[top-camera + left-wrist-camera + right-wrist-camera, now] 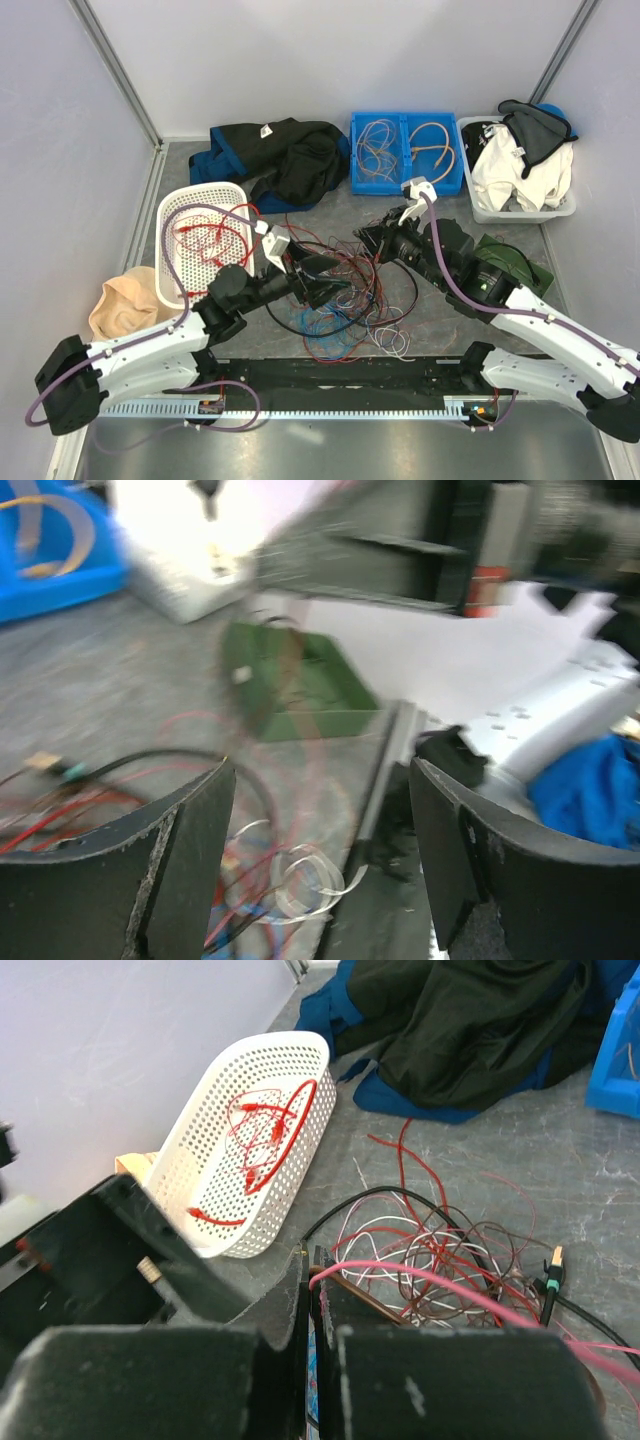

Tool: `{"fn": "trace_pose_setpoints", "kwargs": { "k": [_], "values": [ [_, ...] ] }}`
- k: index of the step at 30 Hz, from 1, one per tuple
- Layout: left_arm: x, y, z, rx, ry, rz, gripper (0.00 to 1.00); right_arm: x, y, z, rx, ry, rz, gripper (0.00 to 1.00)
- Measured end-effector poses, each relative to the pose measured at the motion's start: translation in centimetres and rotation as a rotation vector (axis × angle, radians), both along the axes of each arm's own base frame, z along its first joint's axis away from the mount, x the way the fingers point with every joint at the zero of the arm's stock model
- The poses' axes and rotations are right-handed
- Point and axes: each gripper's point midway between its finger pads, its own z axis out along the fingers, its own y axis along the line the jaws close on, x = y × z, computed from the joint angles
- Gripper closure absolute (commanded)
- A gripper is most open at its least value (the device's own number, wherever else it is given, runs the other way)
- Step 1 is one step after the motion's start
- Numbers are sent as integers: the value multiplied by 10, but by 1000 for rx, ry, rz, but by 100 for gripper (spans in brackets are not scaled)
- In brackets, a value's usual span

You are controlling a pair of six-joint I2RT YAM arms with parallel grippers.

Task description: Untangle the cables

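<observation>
Grey table (575, 270), pale walls on three sides. Cables (345, 300) lie in a loose tangle of red, black, white and blue at the middle of it, between the two arms.

Left gripper (322, 775) hangs over the tangle's left side with its jaws spread wide and nothing between them. Its wrist view is blurred, but red and white loops show on the table beneath.

Right gripper (312, 1275) is at the tangle's upper right edge. Its jaws are pressed together on a pink cable (430, 1285), which runs out from the pinch to the right across the heap.

Left of the tangle stands a white basket (205, 190) with red cables (210, 240) inside. A beige cloth (122, 302) lies beside it at the table's left edge. Behind the tangle lies a dark jacket (285, 155). To its right, a blue tray (404, 117) holds coiled cables (378, 145) in two compartments. A white bin (520, 214) of clothes stands in the far right corner. A green box (300, 685) lies near the right arm.
</observation>
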Motion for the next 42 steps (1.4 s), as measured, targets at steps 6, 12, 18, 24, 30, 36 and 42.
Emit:
{"fn": "trace_pose_setpoints", "kwargs": {
  "k": [6,12,18,24,30,36,42],
  "values": [
    [-29,-30,9,-68,-55,-128,23,2,0,-4,-11,10,-8,100],
    [-34,-54,-24,-44,-32,-164,22,3,0,-5,-8,17,-17,100],
    [-16,-63,-59,-15,7,-79,15,3,1,-7,-1,27,-18,100],
    [2,-68,-84,10,34,-6,19,3,2,-6,5,33,-19,100],
    [11,-80,-107,63,54,6,40,3,2,-5,12,36,-20,100],
    [14,-88,-101,48,43,1,33,3,2,-4,19,37,-20,100],
    [20,-98,-84,13,6,3,68,2,5,0,41,36,-13,100]
  ]
}}
